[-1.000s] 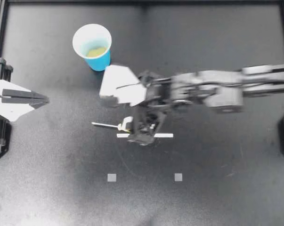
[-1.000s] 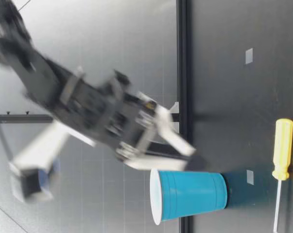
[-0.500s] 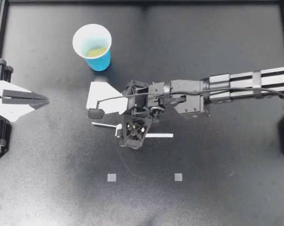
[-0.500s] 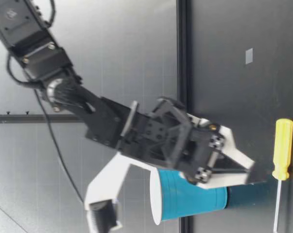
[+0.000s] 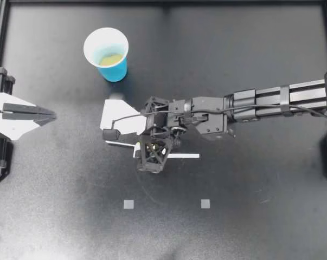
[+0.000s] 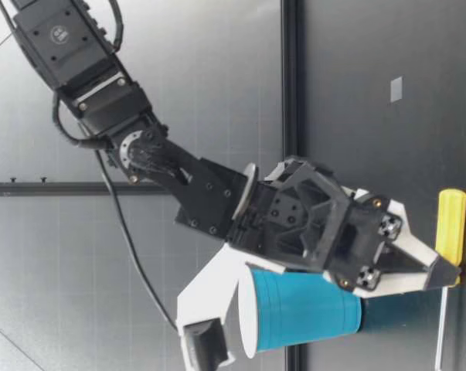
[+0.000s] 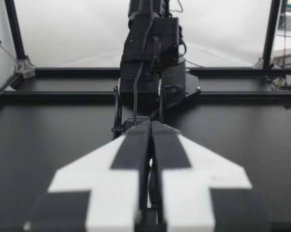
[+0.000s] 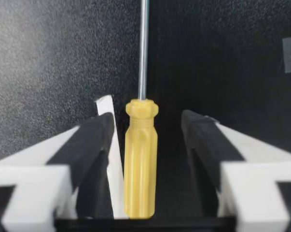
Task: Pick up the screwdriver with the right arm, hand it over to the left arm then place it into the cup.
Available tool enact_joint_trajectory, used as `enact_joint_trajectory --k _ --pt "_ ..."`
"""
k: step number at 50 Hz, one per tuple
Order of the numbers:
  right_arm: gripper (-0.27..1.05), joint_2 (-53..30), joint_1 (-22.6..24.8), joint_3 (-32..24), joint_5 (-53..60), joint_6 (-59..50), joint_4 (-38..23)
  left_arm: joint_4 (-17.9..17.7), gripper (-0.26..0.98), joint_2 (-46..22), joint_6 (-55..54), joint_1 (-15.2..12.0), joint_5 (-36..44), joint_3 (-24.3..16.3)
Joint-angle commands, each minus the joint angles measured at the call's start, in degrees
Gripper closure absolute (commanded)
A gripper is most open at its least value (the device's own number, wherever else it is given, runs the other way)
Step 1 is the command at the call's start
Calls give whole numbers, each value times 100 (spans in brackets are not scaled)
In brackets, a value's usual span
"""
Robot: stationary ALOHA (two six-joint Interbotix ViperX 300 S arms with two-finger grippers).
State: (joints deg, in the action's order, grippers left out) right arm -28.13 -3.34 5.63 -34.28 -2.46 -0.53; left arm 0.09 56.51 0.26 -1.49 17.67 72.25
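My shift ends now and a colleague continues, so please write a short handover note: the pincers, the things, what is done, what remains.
Right pincer: open, low over the screwdriver; its fingers stand on either side of the yellow handle, not touching it.
Left pincer: shut, empty, at the left edge of the table.
The screwdriver lies flat on the table. The blue cup stands upright, farther back.
Done: right pincer placed for the grasp.
Left: grasp, lift, hand over to the left pincer, put into the cup.
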Motion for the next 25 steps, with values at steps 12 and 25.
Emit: enact_joint_trajectory --k 12,25 --pt "26 105 -44 79 70 -9 -9 0 62 -26 0 0 26 -105" --pt "27 44 -44 79 220 -26 0 0 62 -26 -18 -9 26 -123"
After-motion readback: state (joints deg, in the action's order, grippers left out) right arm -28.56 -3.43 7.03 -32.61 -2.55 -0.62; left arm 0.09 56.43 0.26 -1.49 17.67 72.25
